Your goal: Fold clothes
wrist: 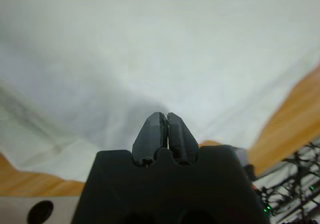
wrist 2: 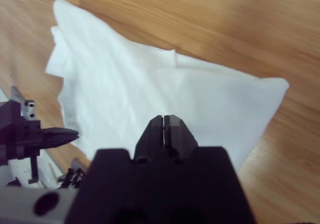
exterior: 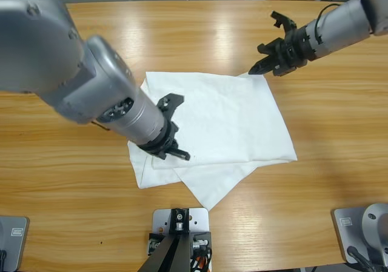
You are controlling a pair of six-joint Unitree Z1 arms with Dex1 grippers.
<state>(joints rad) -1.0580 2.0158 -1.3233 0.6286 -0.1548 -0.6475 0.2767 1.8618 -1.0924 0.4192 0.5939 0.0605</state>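
Left gripper (exterior: 173, 152): jaws pressed together, nothing between them, over the T-shirt's (exterior: 230, 117) near-left part. Right gripper (exterior: 259, 68): jaws likewise closed and empty, just beside the T-shirt's far corner. T-shirt: white, partly folded, flat mid-worktop (exterior: 339, 132). Left gripper also visible at right wrist view's left edge.

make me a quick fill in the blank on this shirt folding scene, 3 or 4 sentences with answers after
1. The T-shirt lying on the wooden table is ____ in colour.
2. In its wrist view, the left gripper has its jaws ____.
3. In the high view, the right gripper sits at the shirt's upper ____ corner.
4. The number of robot arms in the high view is ____.

Missing words: white; shut; right; two
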